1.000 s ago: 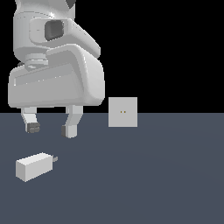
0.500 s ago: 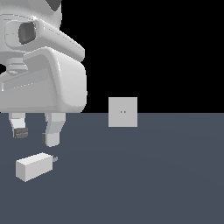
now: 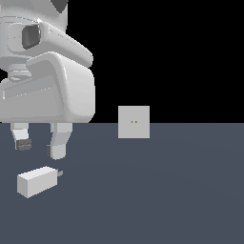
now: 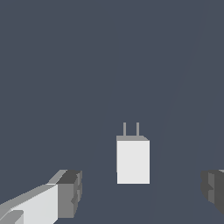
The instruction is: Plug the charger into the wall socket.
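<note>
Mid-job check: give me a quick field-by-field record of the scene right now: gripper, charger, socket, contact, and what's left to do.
gripper: open, empty, above the charger
charger: lying flat on the floor, prongs pointing toward the exterior view's right
wall socket: upright plate, off to the exterior view's right of the charger, nothing plugged in
contact: none; fingers apart from the charger, which shows between them in the wrist view
remaining: grasp, then insertion, both not yet done
</note>
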Motion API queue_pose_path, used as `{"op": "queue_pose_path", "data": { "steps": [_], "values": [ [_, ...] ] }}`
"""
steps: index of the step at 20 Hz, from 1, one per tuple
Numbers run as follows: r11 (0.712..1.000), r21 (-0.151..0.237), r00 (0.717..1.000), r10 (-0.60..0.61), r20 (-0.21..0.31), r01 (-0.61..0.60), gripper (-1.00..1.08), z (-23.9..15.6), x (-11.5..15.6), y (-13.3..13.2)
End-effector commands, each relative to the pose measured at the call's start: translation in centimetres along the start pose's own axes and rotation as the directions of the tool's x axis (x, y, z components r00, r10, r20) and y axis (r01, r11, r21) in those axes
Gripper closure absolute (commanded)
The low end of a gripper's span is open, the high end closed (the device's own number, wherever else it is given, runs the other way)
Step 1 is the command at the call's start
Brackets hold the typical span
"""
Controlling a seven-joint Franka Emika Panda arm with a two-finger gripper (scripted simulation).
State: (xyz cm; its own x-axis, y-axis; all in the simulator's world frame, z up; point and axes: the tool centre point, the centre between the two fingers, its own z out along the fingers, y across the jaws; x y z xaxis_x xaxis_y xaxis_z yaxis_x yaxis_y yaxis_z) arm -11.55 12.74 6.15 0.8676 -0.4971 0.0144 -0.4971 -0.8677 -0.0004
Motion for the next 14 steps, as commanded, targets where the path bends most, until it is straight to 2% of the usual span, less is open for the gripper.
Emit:
{"op": "queue_pose_path", "data": {
  "steps": [1, 14],
  "values": [
    [1.0, 0.0, 1.0, 0.0, 0.0, 0.0, -0.92, 0.2, 0.0, 0.0],
    [1.0, 0.0, 1.0, -0.002, 0.0, 0.002, -0.92, 4.7, -0.1, 0.1]
  ]
}}
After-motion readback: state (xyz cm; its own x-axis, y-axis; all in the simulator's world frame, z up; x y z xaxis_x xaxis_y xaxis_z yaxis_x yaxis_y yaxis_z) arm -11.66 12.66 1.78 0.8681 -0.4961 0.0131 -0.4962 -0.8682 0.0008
